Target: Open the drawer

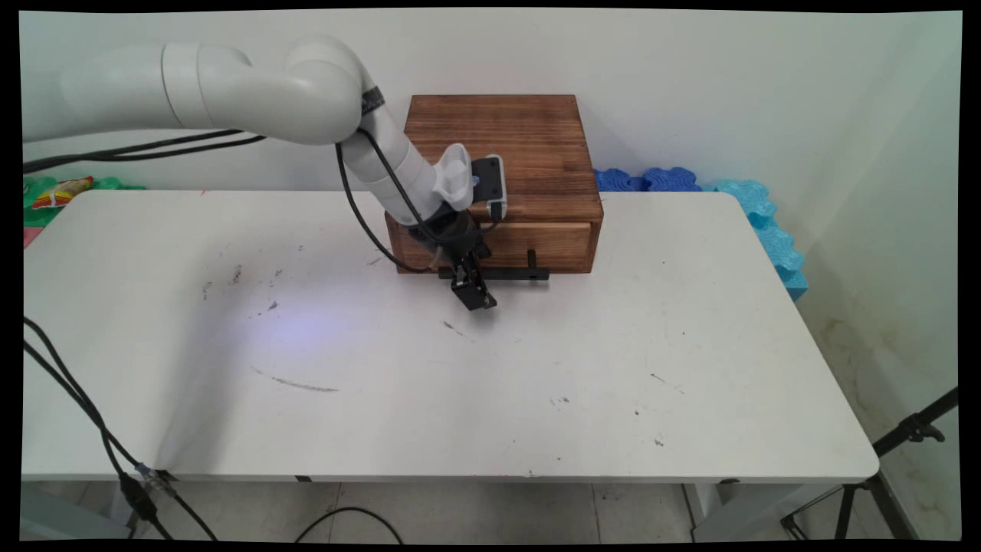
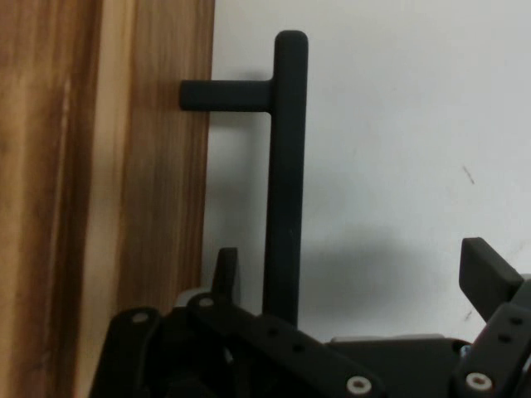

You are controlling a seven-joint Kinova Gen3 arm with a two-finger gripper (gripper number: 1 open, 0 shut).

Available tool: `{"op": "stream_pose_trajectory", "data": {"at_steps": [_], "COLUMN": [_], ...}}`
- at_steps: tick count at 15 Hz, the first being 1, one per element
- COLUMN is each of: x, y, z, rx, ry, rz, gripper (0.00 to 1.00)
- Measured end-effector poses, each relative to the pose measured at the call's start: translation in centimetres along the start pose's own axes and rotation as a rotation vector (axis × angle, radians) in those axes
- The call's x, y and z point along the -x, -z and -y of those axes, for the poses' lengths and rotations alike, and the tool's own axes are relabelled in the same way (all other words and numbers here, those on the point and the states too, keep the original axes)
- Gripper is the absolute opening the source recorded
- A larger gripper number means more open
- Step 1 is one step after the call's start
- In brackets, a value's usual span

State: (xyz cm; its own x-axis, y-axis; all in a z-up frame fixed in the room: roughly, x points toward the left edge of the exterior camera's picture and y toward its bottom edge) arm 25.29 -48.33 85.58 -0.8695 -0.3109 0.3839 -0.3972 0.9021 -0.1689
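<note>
One dark-stained wooden box point(image 1: 502, 157) with a single drawer point(image 1: 536, 244) in its front is seen standing at the far side of the white table point(image 1: 490, 383), against the wall. A long black bar handle point(image 2: 286, 174), carried on short posts, is fixed across the drawer front. The black two-finger gripper point(image 1: 477, 295) is held just in front of the drawer at the handle's left part; in the hand view its fingers point(image 2: 489, 274) are spread wide, with the bar lying between them, nearer one finger, and nothing is gripped. The box is judged heavy and rigid, and the handle stiff, smooth and perhaps a little slippery; the bar's middle, between the posts, is judged the best place for a hold. No brand, label or writing can be read on the box or handle.
</note>
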Motion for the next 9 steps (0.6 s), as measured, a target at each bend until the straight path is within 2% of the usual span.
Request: {"op": "stream_pose_trajectory", "data": {"at_steps": [9], "x": [0.0], "y": [-1.7], "z": [-0.3], "rx": [0.008], "ry": [-0.012], "rz": [0.017], "gripper": [1.0]}}
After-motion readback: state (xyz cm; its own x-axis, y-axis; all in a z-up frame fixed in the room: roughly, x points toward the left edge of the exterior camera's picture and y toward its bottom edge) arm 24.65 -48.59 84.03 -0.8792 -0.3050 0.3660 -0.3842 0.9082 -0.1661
